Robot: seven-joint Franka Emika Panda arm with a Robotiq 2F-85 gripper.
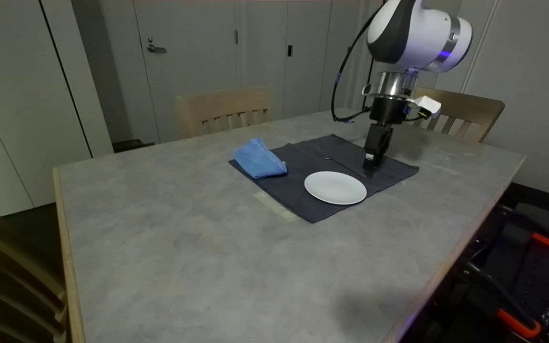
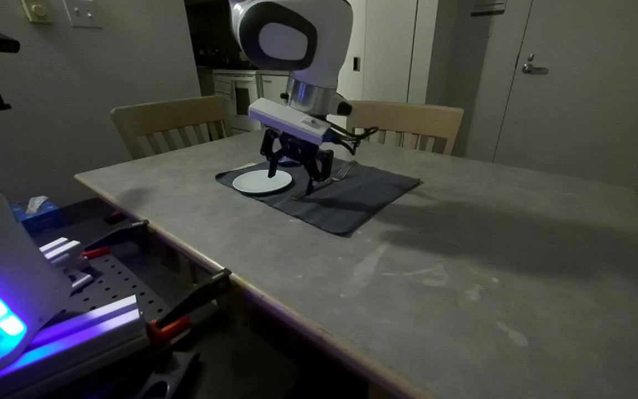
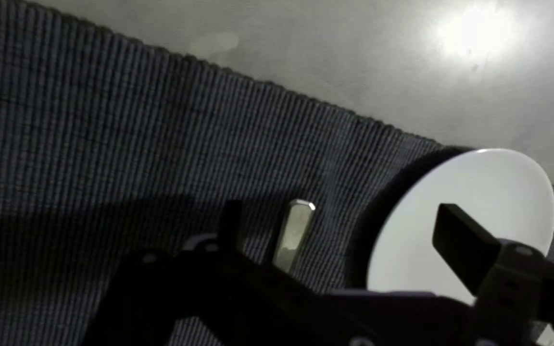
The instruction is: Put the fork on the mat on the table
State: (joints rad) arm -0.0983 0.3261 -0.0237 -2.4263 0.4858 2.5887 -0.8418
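Grey table [image 1: 198, 247]; pincer [image 2: 290, 184] spread wide over mat [image 2: 360, 197], straddling fork [image 3: 294, 235].

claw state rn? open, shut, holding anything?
Claw: open, fingers spread apart, holding nothing; the fork lies on the mat.

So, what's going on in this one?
A robot arm has its open fingers low over the mat, nothing gripped between them. The fork lies on the mat, handle end near them, with the white plate beside it; a blue cloth rests on the mat too. The placing looks done.
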